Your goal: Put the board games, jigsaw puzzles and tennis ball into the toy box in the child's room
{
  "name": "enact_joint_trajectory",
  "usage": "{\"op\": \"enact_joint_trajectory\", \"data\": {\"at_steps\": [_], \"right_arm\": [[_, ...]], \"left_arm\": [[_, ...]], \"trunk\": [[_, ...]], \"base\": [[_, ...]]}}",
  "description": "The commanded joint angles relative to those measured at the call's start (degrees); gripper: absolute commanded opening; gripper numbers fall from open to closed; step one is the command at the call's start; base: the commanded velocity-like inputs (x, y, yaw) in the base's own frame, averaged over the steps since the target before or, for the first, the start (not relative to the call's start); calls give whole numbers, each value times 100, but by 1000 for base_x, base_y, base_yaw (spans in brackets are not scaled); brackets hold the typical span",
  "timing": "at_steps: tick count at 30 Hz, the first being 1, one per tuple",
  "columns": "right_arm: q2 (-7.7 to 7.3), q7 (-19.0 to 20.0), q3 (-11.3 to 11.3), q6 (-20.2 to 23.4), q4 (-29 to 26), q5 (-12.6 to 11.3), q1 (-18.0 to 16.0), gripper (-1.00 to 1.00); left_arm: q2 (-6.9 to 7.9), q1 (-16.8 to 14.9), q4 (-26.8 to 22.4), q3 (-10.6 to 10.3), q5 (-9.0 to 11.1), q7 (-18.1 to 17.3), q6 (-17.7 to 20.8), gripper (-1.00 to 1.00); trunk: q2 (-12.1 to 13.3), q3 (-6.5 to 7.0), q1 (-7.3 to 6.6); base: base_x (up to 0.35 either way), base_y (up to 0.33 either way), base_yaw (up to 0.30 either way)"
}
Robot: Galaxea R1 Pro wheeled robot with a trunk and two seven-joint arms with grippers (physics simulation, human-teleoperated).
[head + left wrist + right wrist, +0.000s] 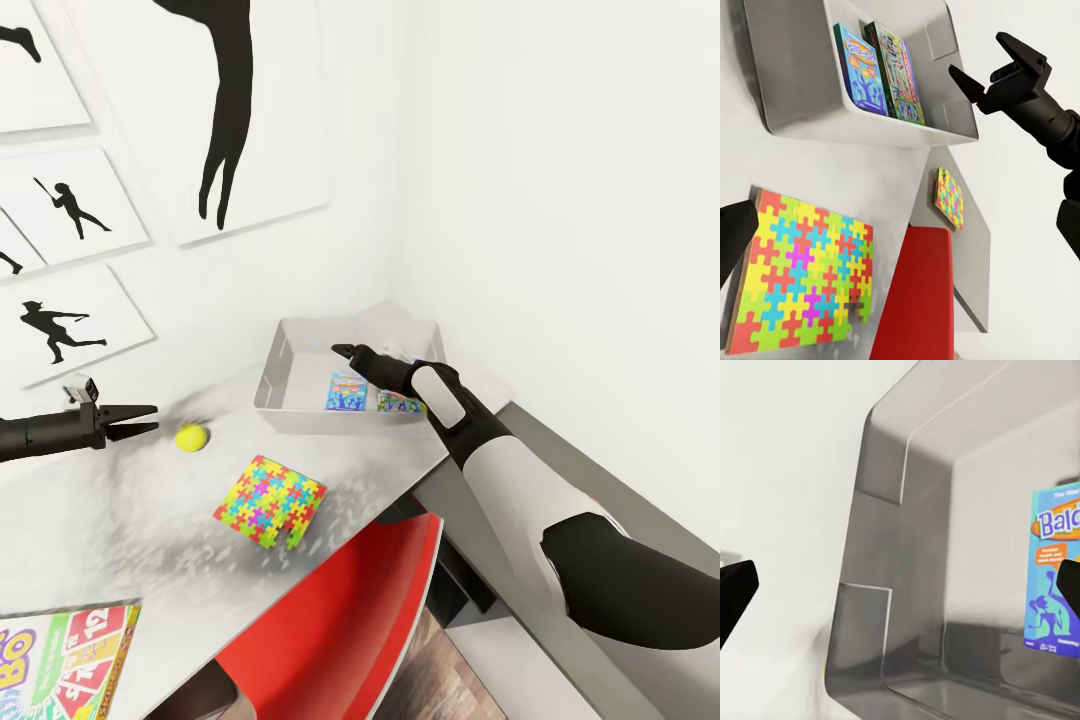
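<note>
Two board games [372, 394] lie in the toy box [290, 345]; right gripper [343, 351] open above it, left gripper [143, 419] open near the tennis ball [191, 437]

The head camera looked down from above over the counter [90, 520] toward the room's corner, taking in the toy box [290, 350]. The left wrist camera faced across the counter at that same toy box [810, 82] from farther off. The right wrist camera sat close above it, looking into the toy box [907, 585].
</note>
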Motion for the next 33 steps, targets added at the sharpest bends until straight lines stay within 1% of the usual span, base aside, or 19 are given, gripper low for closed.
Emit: {"op": "enact_joint_trajectory", "data": {"at_steps": [1,9,33], "right_arm": [[0,9,2,14,2,1,-5,100],[0,11,2,13,2,1,-6,100],[0,5,2,-30,2,1,-6,100]], "left_arm": [[3,-3,1,-2,-5,-25,61,100],[3,-3,0,-2,-5,-25,60,100],[11,-3,-3,-9,-5,-25,58,100]], "trunk": [[-10,-8,3],[-10,40,3],[-10,266,3]], "base": [[0,0,0],[0,0,0],[0,0,0]]}}
